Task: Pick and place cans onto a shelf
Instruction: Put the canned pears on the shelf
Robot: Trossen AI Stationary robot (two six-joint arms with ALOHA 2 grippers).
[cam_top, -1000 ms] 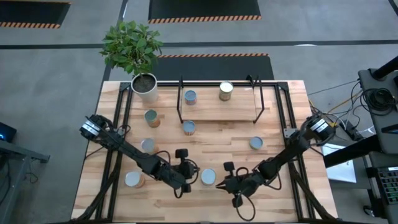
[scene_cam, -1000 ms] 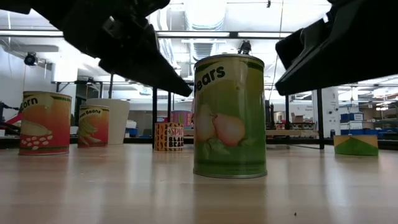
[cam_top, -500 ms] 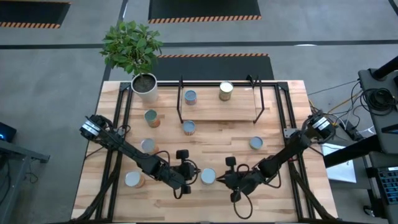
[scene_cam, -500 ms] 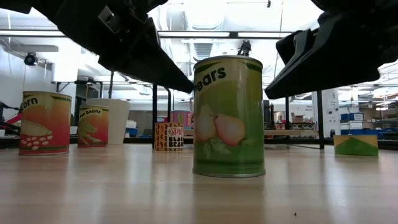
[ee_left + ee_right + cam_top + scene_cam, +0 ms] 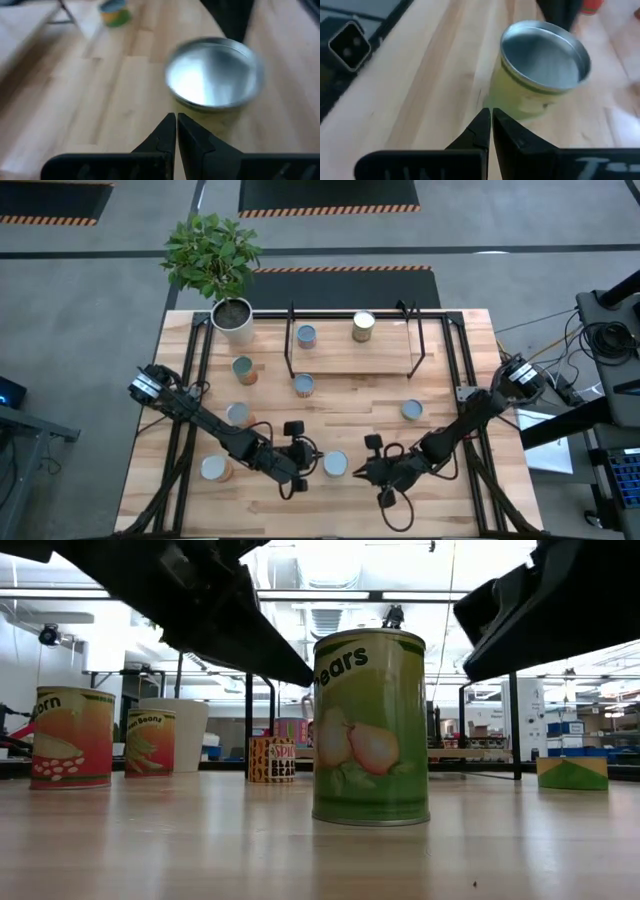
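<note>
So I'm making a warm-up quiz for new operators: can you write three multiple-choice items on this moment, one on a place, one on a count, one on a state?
1. Where does the pears can stand?
A. on the shelf
B. on the table between the two hands
C. beside the plant pot

2. How many cans stand on the shelf?
A. none
B. two
C. five

3. How are the left hand and right hand?
A. both shut, holding nothing
B. both wide open
C. both gripping cans

Answers:
1 B, the high view shows it between the hands.
2 B, two tops show on the board.
3 A, each wrist view shows fingers together, short of the can.
</note>
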